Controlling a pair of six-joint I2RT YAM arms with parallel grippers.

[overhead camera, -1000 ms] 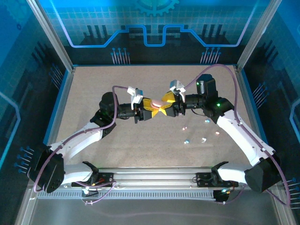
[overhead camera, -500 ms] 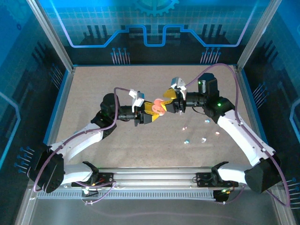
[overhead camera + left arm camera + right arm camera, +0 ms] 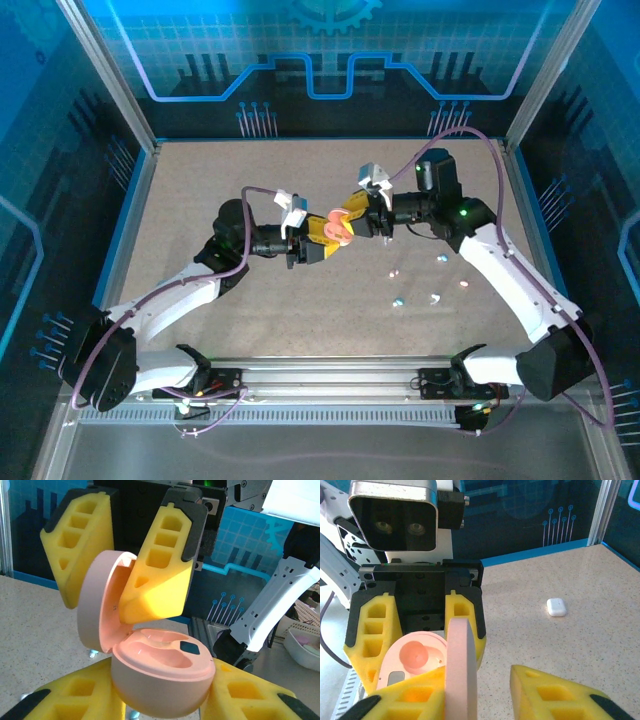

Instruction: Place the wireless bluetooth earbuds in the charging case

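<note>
Now left pincer [image 3: 319,237] grips smooth pink rounded case [image 3: 160,676], lid open.

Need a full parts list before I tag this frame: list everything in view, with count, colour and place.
pink case: one, pink, lid open, held above the table middle
earbuds: about five tiny bits, pink, blue and white, loose on the table right of centre
white case: one, white, lying on the table
table: one, speckled beige, under both arms
left arm: one, white and black, yellow jaws shut on the pink case base
right arm: one, white and black, yellow jaws open astride the lid
</note>
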